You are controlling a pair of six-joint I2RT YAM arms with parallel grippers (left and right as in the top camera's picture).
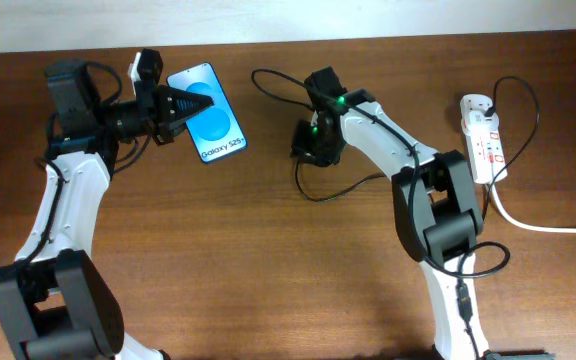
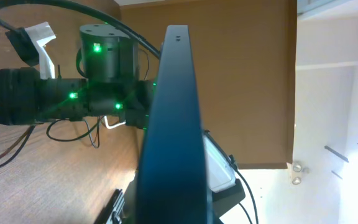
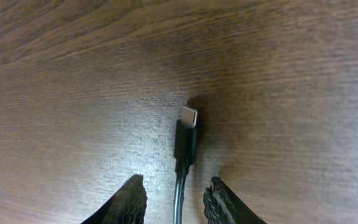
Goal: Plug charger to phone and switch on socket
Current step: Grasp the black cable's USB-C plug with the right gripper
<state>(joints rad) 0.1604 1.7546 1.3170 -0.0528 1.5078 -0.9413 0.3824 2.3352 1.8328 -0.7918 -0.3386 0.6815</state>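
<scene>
1. The right gripper is open, its fingers either side of the charger on the wooden table. It should pinch squarely just behind the plug tip.
2. The left gripper clamps the phone far left, and its port should be kept steady.
3. The socket lies far right.

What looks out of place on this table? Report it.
Nothing spilled or damaged. The phone is skewed to the table edge, clamped at one side by the left gripper. The charger plug lies on the wood between the open fingers of the right gripper, not in the phone.
</scene>
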